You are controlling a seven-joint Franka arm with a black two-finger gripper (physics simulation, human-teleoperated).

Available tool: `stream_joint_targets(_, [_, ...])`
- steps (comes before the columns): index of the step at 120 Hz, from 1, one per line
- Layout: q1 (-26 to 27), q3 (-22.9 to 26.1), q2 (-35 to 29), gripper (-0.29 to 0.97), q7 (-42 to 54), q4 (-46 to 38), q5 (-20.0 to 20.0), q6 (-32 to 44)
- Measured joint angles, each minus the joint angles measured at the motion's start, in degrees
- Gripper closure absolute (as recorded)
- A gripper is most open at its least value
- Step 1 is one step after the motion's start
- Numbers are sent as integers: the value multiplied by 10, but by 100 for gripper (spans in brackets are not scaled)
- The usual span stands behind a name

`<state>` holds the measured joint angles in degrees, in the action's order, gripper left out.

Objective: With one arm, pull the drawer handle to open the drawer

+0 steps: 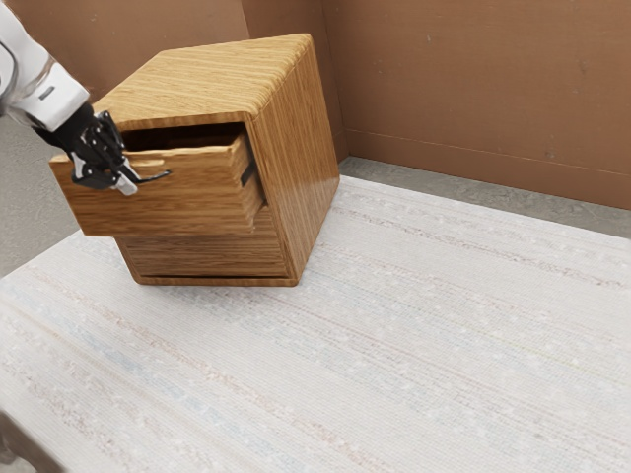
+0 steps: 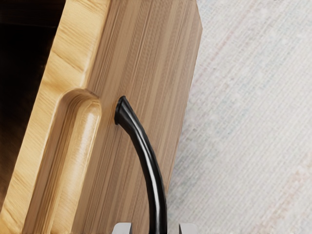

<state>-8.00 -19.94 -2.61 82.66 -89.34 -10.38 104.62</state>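
Partly drawn from its wooden cabinet point(image 1: 286, 118), the upper drawer point(image 1: 177, 202) juts toward the exterior view's left in the upper left of the frame, a dark gap showing behind its front; the lower drawer point(image 1: 207, 254) beneath sits flush. Its slim black handle point(image 1: 156, 177) arches off the drawer face, and my gripper point(image 1: 120, 181) is at that handle, the arm entering from the frame's upper-left corner. Whether the gripper is clamped on the bar or only hooked round it I cannot tell. By my reading the opening is well begun but not finished. To do the rest well I would draw straight along the drawer's own line of travel, hand level and untwisted, so the front does not bind in its slot, and at a gentle pace, lest the cabinet slide across the pale table point(image 1: 444, 335) or the curved handle slip free.
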Motion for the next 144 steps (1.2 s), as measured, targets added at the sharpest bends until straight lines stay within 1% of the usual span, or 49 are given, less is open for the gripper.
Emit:
stream_joint_targets(11, [0, 1, -25, 66, 0, -25, 4, 0])
stream_joint_targets(25, [-3, 0, -48, 69, 0, -50, 13, 1])
stream_joint_targets(52, [-6, 4, -87, 68, -1, -86, 20, 3])
stream_joint_targets(91, [-13, 40, -130, 66, -4, -128, 23, 1])
stream_joint_targets(144, [-13, 40, -194, 66, -10, -177, 46, -12])
